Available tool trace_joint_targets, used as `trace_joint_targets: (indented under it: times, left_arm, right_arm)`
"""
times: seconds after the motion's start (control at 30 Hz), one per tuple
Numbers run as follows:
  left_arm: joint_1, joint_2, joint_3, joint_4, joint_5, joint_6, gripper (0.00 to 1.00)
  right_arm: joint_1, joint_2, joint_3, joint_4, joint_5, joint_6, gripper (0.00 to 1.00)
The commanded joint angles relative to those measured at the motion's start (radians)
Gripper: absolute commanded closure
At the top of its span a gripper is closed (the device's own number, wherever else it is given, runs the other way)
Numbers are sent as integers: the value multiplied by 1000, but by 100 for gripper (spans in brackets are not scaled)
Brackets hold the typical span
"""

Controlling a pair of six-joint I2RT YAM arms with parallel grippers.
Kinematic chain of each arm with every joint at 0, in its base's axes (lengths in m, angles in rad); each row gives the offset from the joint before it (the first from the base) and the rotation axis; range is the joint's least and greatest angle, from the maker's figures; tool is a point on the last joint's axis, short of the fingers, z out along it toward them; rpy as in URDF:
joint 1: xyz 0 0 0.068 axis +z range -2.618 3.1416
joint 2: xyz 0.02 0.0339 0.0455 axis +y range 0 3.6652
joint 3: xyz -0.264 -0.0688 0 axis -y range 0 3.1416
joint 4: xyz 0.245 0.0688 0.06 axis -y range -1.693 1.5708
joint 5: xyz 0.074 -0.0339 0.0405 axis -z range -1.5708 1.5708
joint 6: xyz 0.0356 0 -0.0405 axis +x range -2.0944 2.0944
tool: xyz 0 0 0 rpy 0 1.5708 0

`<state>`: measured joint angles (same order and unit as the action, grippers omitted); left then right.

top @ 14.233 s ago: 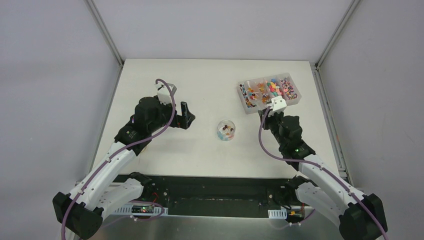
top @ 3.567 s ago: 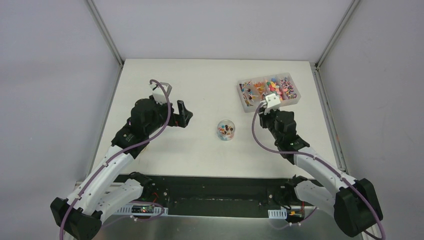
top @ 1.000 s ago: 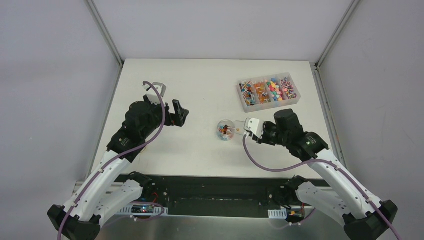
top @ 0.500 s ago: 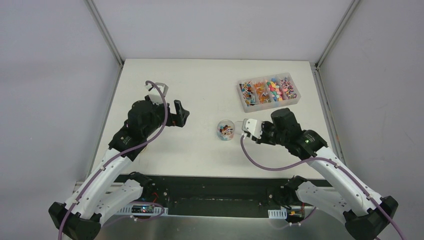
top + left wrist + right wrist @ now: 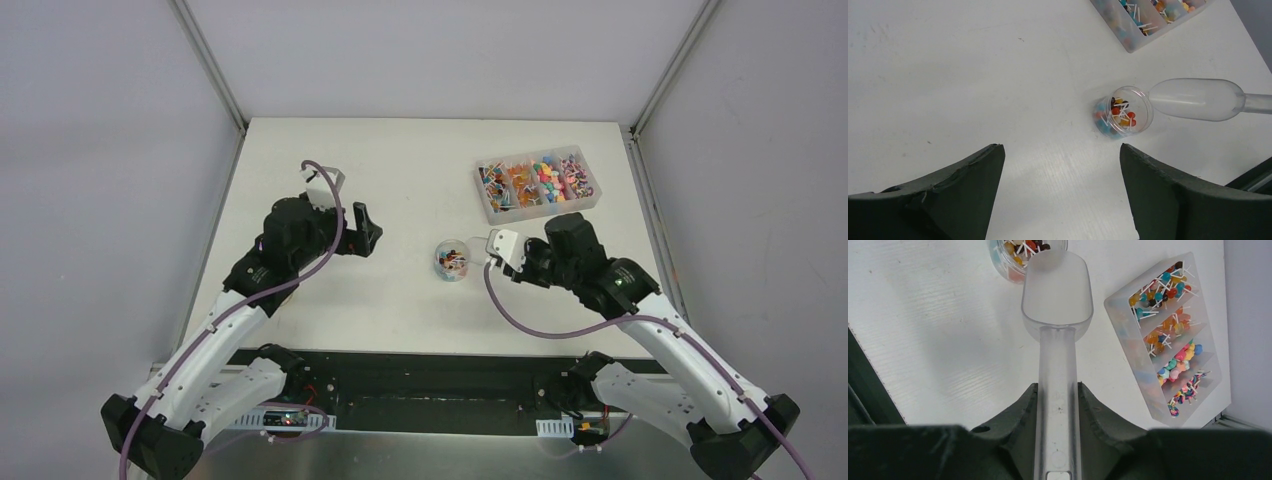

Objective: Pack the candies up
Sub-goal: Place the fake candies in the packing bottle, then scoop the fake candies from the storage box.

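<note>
A small round clear jar (image 5: 452, 260) at mid-table holds mixed candies (image 5: 1120, 114) with white sticks. More candies (image 5: 1168, 335) fill the clear divided box (image 5: 497, 213) at the back right. My right gripper (image 5: 1058, 390) is shut on the handle of the clear plastic scoop (image 5: 1057, 287). The scoop's bowl looks empty and its tip lies at the jar's (image 5: 1028, 252) rim. My left gripper (image 5: 1059, 147) hangs open over bare table, left of the jar (image 5: 1123, 117), with nothing between its fingers.
The scoop (image 5: 1198, 99) slants down toward the jar from the right. The divided box (image 5: 1130, 42) sits behind it near the table's right edge. A black trough runs along the near edge by the arm bases.
The right wrist has shifted toward the near edge, beside the jar, scoop still held. The left arm has barely moved.
</note>
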<state>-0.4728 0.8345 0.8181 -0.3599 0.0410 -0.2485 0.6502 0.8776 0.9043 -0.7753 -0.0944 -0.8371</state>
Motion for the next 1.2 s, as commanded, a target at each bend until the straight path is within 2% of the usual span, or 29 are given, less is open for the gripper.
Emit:
trace_joint_targets:
  times: [0.0, 0.2, 0.47, 0.7, 0.9, 0.97, 1.17]
  left_arm:
    - [-12, 11, 20, 32, 81, -25, 13]
    - [-12, 57, 66, 53, 142, -71, 22]
    - [-12, 168, 145, 64, 260, -123, 30]
    - [-12, 294, 200, 119, 445, -146, 36]
    - [-12, 371, 209, 186, 544, -175, 42]
    - [-12, 388, 208, 204, 571, -190, 46]
    - [-12, 411, 182, 231, 597, -215, 51]
  right_arm:
    - [5, -29, 55, 28, -56, 93, 100]
    - [6, -37, 68, 61, -96, 239, 100]
    - [6, -108, -44, 330, -231, 560, 100]
    - [8, -127, -116, 449, -266, 803, 100]
    - [9, -171, -197, 566, -329, 905, 100]
    - [9, -186, -206, 584, -316, 919, 100]
    - [10, -235, -213, 628, -280, 946, 100]
